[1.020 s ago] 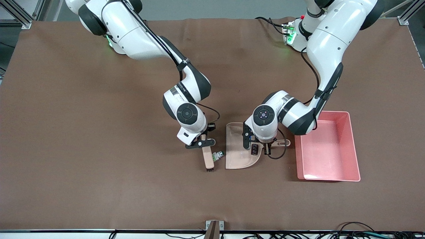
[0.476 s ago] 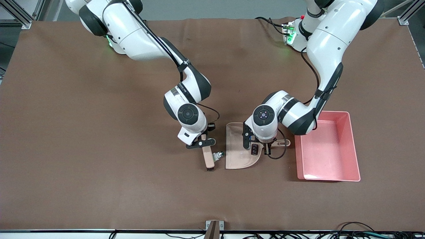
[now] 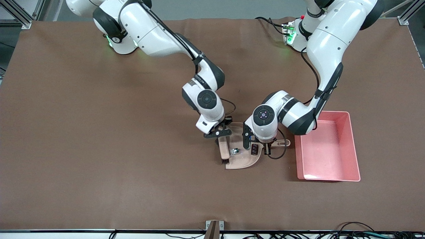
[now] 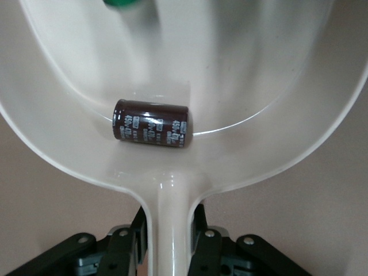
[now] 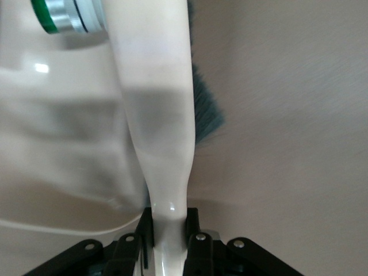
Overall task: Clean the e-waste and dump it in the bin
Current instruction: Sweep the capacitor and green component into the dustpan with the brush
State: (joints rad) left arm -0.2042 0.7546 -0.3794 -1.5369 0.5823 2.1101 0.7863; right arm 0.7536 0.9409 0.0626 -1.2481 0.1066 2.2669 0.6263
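Left gripper [image 3: 266, 148] is clamped tight on the dustpan [image 3: 240, 159] handle, fingers [image 4: 204, 244] pinching it from both sides in the left wrist view, pan flat on the brown table [image 3: 99, 149] just beside the bin [image 3: 352, 146]. Right gripper [image 3: 221, 132] is likewise closed, on the handle of a small brush [image 3: 225, 151]; we see the beige handle running out between its fingers [image 5: 192, 241] in the right wrist view, dark teal bristles [image 5: 206, 109] down at the mat. Brush head sits at the pan's open edge, toward the right arm's end of the table. We count both e-waste parts inside the dustpan: the white-and-green component [image 3: 235, 151] lies just beside the brush, and the dark maroon capacitor block [image 3: 254, 149] lies on its side near where the handle joins the pan. The two parts are apart from each other. We see the pink bin on the table toward the left arm's end, with the left arm's elbow over its rim.
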